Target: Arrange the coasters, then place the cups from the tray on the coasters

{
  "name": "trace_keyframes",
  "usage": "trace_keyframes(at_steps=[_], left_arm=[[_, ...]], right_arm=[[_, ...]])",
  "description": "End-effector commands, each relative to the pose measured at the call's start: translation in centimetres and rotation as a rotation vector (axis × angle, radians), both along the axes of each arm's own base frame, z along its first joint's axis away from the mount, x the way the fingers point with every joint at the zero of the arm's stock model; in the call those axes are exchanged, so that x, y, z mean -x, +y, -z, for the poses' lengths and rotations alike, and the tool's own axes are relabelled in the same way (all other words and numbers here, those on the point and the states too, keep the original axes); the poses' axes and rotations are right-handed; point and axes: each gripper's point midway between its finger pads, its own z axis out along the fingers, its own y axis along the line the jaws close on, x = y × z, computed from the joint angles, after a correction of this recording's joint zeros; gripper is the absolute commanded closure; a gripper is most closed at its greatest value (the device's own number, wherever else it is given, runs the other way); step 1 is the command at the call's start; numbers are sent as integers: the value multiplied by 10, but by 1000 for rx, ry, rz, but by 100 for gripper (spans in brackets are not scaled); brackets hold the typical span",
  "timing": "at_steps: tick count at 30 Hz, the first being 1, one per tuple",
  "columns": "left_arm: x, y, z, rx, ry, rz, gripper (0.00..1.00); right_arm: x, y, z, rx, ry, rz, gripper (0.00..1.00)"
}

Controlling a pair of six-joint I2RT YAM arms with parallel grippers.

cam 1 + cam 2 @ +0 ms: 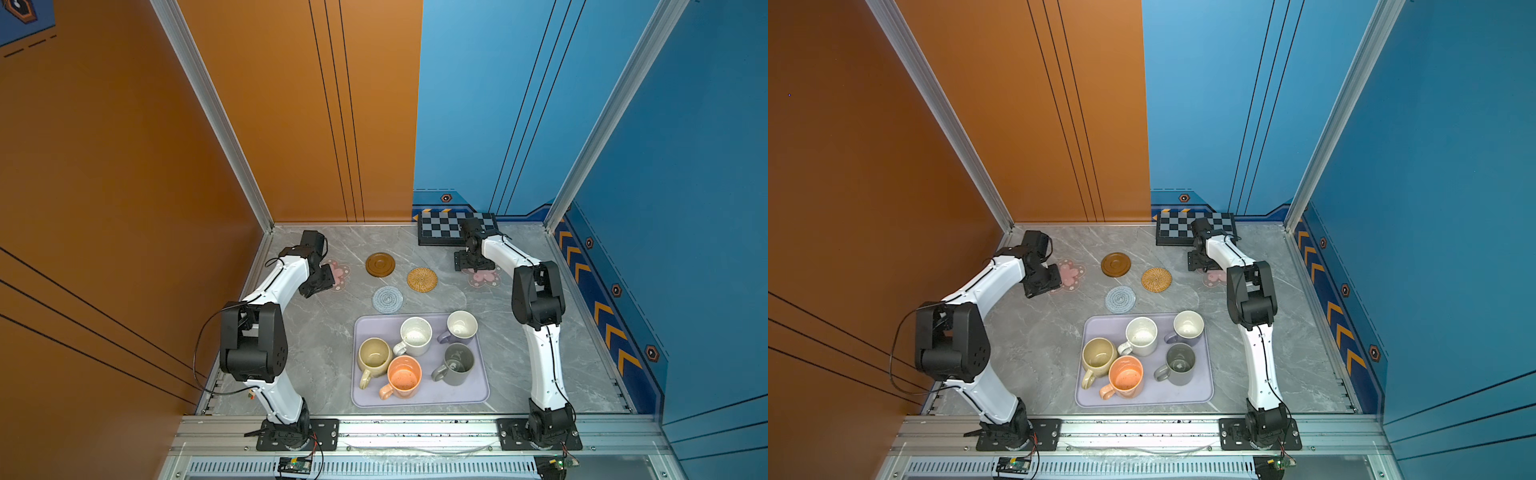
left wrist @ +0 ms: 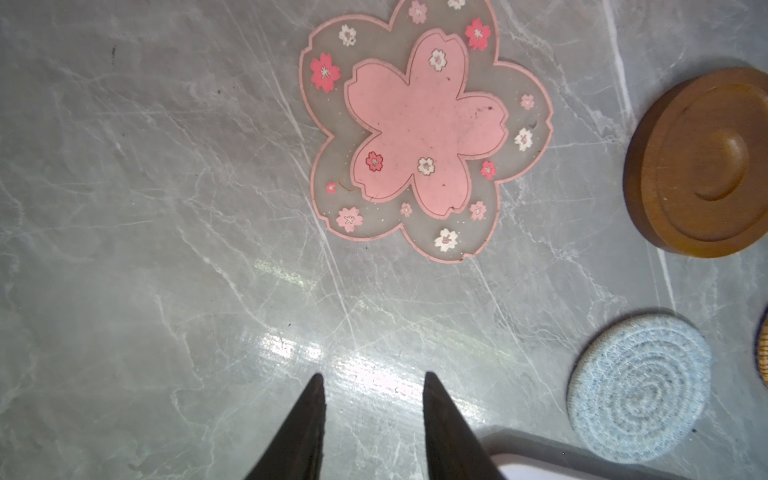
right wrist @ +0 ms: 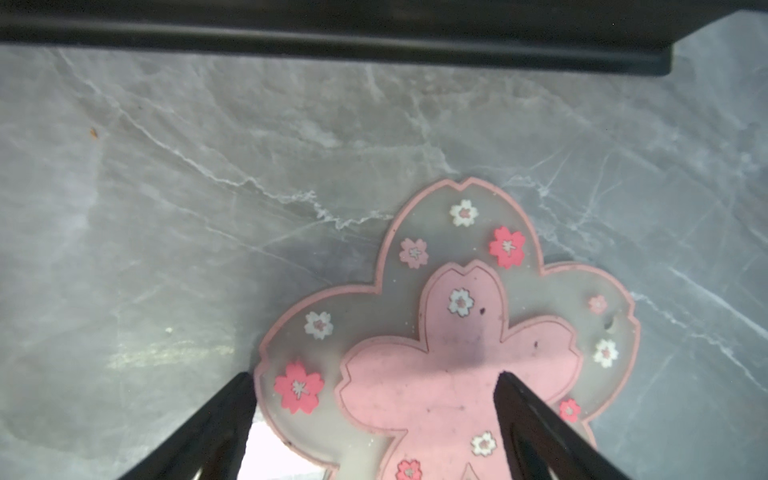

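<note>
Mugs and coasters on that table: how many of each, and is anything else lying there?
Mugs: 5 (beige, white, orange, lavender, grey)
Coasters: 5 (pink flower, another pink flower, wooden, woven, crocheted)
Tray: 1
Checkerboard: 1
Total: 12

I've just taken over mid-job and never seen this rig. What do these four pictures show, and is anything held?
Two white arms, each ending in a pincer tool. Both top views look down on the whole table; the other two are cameras on the wrists. Five coasters lie on it, and five mugs stand on the lavender tray. The left tool is open near one pink coaster; the right tool is open over the other pink coaster. Nothing is held.
</note>
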Motion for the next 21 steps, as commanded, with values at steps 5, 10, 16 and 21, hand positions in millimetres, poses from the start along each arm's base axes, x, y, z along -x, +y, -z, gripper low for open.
trace_keyframes(at_steps=[5,10,16,21], left_arm=[[-2,-14,-8,21,-10,21,60],[-3,-21,-14,21,-27,40,60],[-1,-28,-15,26,-29,57,60],[3,-29,-16,23,-29,58,60]], right_arm=[[6,8,-27,-54,-26,-41,7],[4,23,-57,-59,-85,-94,7],[15,46,-73,-93,-104,-145,7],[36,75,-68,-105,-89,-196,8]])
